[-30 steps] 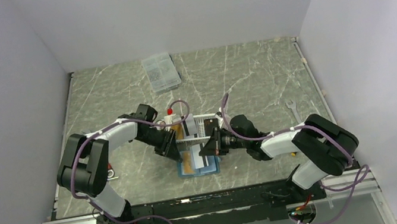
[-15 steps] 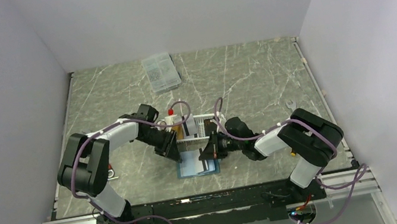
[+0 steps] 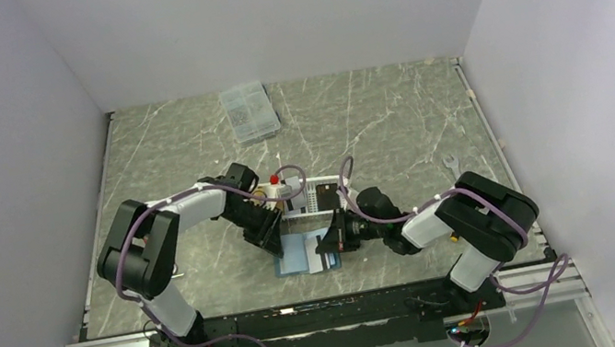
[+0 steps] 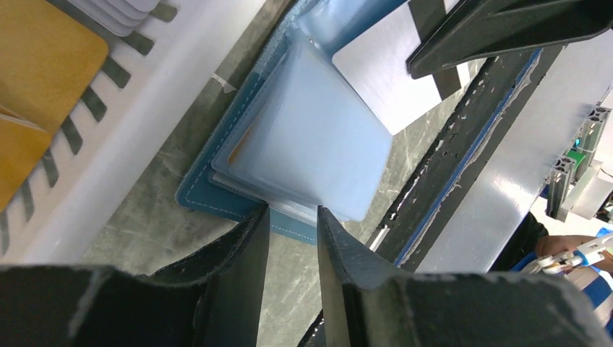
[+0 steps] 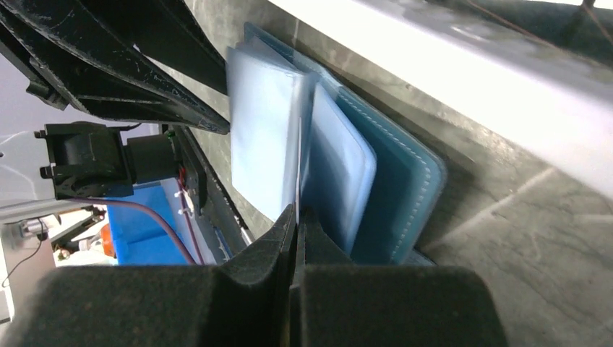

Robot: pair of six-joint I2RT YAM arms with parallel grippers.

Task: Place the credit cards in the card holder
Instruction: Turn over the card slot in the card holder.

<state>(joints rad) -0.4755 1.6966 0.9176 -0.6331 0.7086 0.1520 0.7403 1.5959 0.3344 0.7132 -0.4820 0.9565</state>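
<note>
The teal-blue card holder point(image 3: 297, 259) lies open on the table in front of the white basket, its light blue sleeves point(image 4: 311, 144) fanned up over the cover point(image 5: 412, 181). My left gripper point(image 3: 271, 235) stands open at the holder's near edge point(image 4: 217, 202), with the edges of the cover and sleeves between its tips point(image 4: 291, 213). My right gripper point(image 3: 330, 243) is shut point(image 5: 297, 213) on a pale grey credit card with a black stripe point(image 4: 376, 72). The card stands edge-on point(image 5: 298, 170) between two sleeves. More credit cards, one yellow-gold point(image 4: 43, 50), lie in the basket.
The white slatted basket point(image 3: 313, 193) sits right behind the holder, close to both grippers. A clear compartment box point(image 3: 249, 111) lies at the back, and a wrench point(image 3: 452, 167) to the right. The table's front rail point(image 4: 491, 166) runs close past the holder.
My right gripper has carried the grey card down onto the holder. The left gripper has opened a little. The yellow patch seen on the holder earlier no longer shows from above.
</note>
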